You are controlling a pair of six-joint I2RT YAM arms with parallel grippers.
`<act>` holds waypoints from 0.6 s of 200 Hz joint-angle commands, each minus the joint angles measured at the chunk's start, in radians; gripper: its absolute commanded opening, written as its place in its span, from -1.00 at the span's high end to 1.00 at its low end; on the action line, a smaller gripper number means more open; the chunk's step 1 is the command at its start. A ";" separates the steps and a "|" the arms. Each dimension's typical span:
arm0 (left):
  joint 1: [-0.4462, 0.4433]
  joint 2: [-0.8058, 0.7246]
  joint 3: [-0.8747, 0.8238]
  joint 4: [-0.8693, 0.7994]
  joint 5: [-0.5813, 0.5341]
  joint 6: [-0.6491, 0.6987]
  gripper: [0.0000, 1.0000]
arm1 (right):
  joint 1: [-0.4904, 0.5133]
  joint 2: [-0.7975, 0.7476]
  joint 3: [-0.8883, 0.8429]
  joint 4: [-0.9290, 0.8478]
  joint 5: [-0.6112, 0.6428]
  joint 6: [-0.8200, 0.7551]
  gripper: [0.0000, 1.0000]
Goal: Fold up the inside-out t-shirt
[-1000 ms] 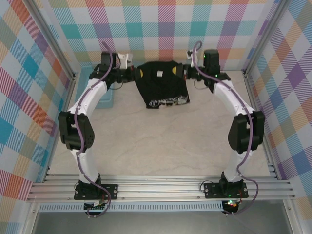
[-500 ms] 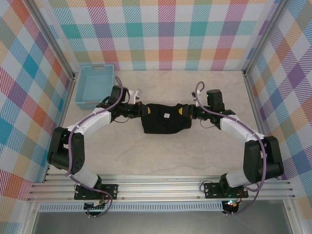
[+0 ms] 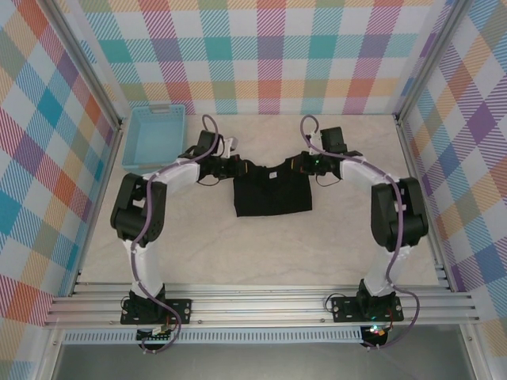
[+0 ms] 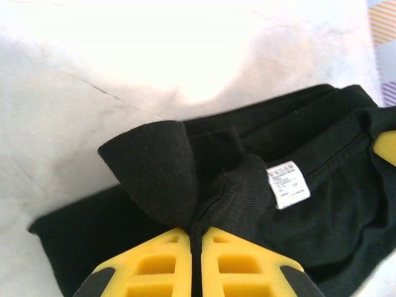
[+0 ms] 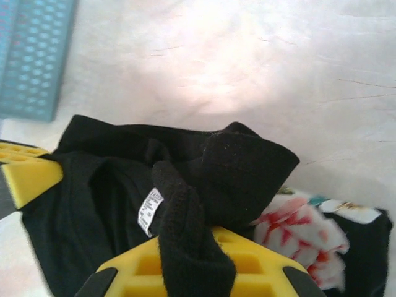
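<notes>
The inside-out t-shirt (image 3: 273,198) is black and lies as a folded rectangle at the middle of the table, collar edge toward the back wall. My left gripper (image 3: 244,169) is shut on the shirt's upper left edge, and in the left wrist view a bunched fold of t-shirt (image 4: 154,167) is pinched between its yellow fingers (image 4: 161,263). A white label (image 4: 288,184) shows inside the collar. My right gripper (image 3: 293,165) is shut on the upper right edge, with a strip of t-shirt (image 5: 192,247) running up over its fingers. The floral print (image 5: 303,232) lies beside that gripper.
A light blue basket (image 3: 153,138) stands at the back left, close to the left arm, and its corner (image 5: 34,55) shows in the right wrist view. Checked walls close in the back and both sides. Bare tabletop (image 3: 261,253) lies between the shirt and the arm bases.
Both grippers carried the shirt from the back wall toward the front, then back a little. They now sit about as far apart as before, and the shirt lies flat as a neater rectangle.
</notes>
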 commanded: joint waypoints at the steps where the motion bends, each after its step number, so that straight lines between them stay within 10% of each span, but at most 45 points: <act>1: 0.015 0.080 0.048 0.045 -0.073 0.019 0.76 | -0.005 0.096 0.082 -0.073 0.087 -0.057 0.69; 36: 0.036 0.129 0.059 0.087 -0.141 -0.037 0.22 | -0.027 0.202 0.253 -0.221 0.176 -0.084 0.25; 78: 0.041 -0.064 -0.057 0.034 -0.210 -0.047 -0.33 | -0.048 -0.057 0.073 -0.240 0.212 -0.106 -0.21; 120: 0.017 -0.164 -0.193 -0.018 -0.098 -0.091 -0.58 | -0.050 -0.106 -0.098 -0.190 -0.033 0.012 -0.60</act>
